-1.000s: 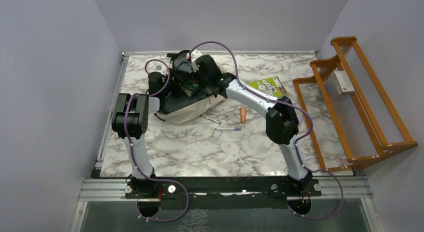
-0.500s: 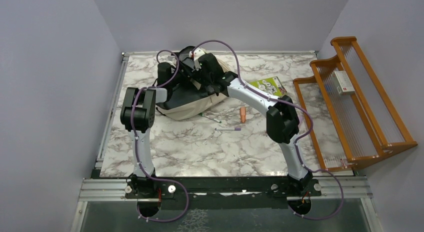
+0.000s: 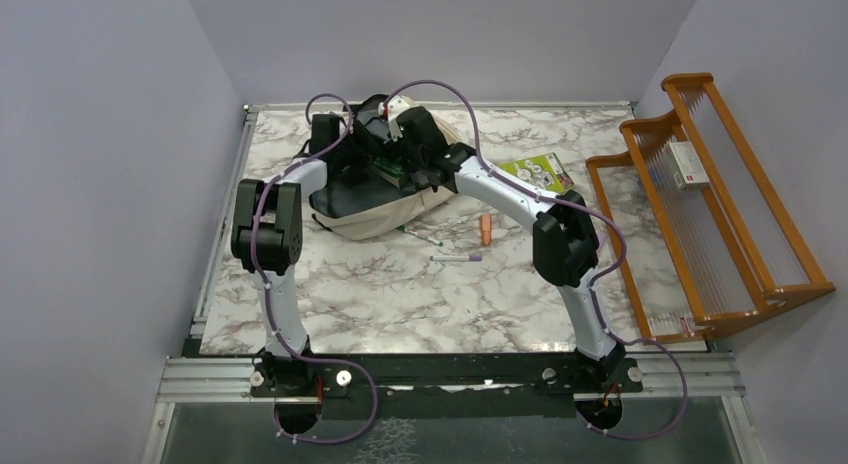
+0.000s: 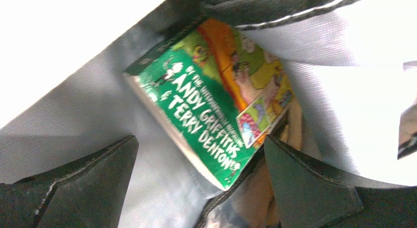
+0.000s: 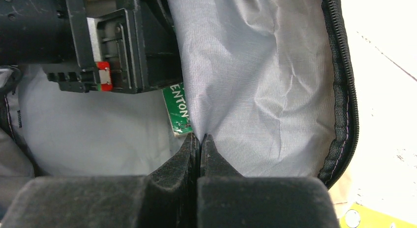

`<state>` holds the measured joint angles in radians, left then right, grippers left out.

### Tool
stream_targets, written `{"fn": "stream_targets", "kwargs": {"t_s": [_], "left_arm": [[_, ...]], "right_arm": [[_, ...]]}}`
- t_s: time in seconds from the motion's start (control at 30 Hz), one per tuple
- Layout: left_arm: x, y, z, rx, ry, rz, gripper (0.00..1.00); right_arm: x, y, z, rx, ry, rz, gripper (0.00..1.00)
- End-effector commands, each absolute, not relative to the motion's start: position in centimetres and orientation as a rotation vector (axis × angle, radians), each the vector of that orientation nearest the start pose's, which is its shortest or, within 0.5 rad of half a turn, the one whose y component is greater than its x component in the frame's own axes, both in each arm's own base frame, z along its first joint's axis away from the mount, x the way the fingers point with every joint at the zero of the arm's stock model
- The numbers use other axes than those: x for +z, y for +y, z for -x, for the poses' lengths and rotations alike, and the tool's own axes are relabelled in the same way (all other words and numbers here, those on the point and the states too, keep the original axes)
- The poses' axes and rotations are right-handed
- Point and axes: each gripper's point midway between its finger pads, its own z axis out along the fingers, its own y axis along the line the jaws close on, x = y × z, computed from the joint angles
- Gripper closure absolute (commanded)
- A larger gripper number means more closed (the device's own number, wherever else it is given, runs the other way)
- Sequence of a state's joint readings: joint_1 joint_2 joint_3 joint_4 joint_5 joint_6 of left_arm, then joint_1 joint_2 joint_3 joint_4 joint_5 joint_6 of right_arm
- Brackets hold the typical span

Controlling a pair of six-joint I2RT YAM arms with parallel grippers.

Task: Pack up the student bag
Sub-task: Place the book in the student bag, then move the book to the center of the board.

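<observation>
Marble desk [image 3: 400, 284], bag [image 3: 375, 222] far-middle: left gripper [image 4: 200, 144] sat spread inside, book [image 4: 211, 105] dead ahead, slanted; right gripper [image 5: 199, 139] clamped bag lining.

The marble table [image 3: 400, 294] before me bears the student bag [image 3: 385, 216], a green booklet [image 3: 540, 171], an orange stick [image 3: 486, 228] and a purple marker [image 3: 456, 256].

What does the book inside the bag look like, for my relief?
Find the beige student bag at the far middle of the table. Against its grey lining lies a green paperback with white author names; the yellow-green booklet lies outside it.
</observation>
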<state>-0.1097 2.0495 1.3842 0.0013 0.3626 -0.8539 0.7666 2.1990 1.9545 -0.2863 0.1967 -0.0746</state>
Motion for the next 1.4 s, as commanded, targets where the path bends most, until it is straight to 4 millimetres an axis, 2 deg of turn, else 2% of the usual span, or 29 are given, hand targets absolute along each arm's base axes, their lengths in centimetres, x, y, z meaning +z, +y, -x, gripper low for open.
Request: {"fn": "stream_targets", "kwargs": {"t_s": [0.0, 0.1, 0.23, 0.37, 0.43, 0.5, 0.57, 0.67, 0.77, 0.83, 0.97, 1.1, 1.23, 1.37], "left_arm": [[8.8, -12.4, -50.3, -0.708, 2.328, 0.642, 0.01], [9.2, -11.6, -49.0, -0.670, 2.328, 0.647, 0.01], [10.7, -10.6, -47.1, -0.661, 2.296, 0.649, 0.01], [14.3, -9.9, -45.4, -0.696, 2.182, 0.591, 0.01], [15.4, -9.4, -44.5, -0.698, 2.142, 0.569, 0.01], [16.3, -8.9, -43.7, -0.695, 2.110, 0.551, 0.01], [17.0, -8.6, -43.0, -0.695, 2.081, 0.534, 0.01], [17.6, -8.1, -42.3, -0.699, 2.055, 0.506, 0.01], [17.7, -8.2, -41.7, -0.711, 2.055, 0.465, 0.01], [18.3, -8.7, -41.8, -0.737, 2.029, 0.416, 0.01], [19.4, -9.5, -41.8, -0.738, 2.005, 0.324, 0.01], [20.7, -10.9, -41.6, -0.756, 1.982, 0.234, 0.01], [21.3, -13.2, -41.2, -0.773, 1.973, 0.140, 0.01], [21.0, -16.2, -40.4, -0.806, 1.989, 0.037, 0.01]], "right_arm": [[17.6, 41.1, -47.1, 0.240, 1.918, 0.725, 1.00], [17.4, 41.1, -47.0, 0.241, 1.920, 0.727, 1.00], [16.8, 41.3, -46.8, 0.256, 1.930, 0.747, 1.00], [15.4, 42.4, -45.6, 0.328, 1.943, 0.862, 0.98], [15.0, 42.8, -44.8, 0.374, 1.951, 0.917, 0.91], [15.1, 43.5, -43.4, 0.455, 1.939, 0.994, 0.73], [15.7, 43.7, -42.1, 0.517, 1.921, 1.038, 0.61], [16.4, 43.3, -40.6, 0.562, 1.920, 1.069, 0.53], [17.3, 42.0, -39.6, 0.574, 1.926, 1.039, 0.50], [18.3, 40.6, -39.2, 0.568, 1.929, 0.988, 0.47], [18.0, 36.2, -40.0, 0.481, 1.997, 0.840, 0.45], [17.5, 29.9, -42.4, 0.386, 2.095, 0.571, 0.45], [16.7, 22.1, -45.2, 0.222, 2.157, 0.246, 0.45], [15.3, 16.4, -47.6, 0.119, 2.215, 0.072, 0.43]]}}
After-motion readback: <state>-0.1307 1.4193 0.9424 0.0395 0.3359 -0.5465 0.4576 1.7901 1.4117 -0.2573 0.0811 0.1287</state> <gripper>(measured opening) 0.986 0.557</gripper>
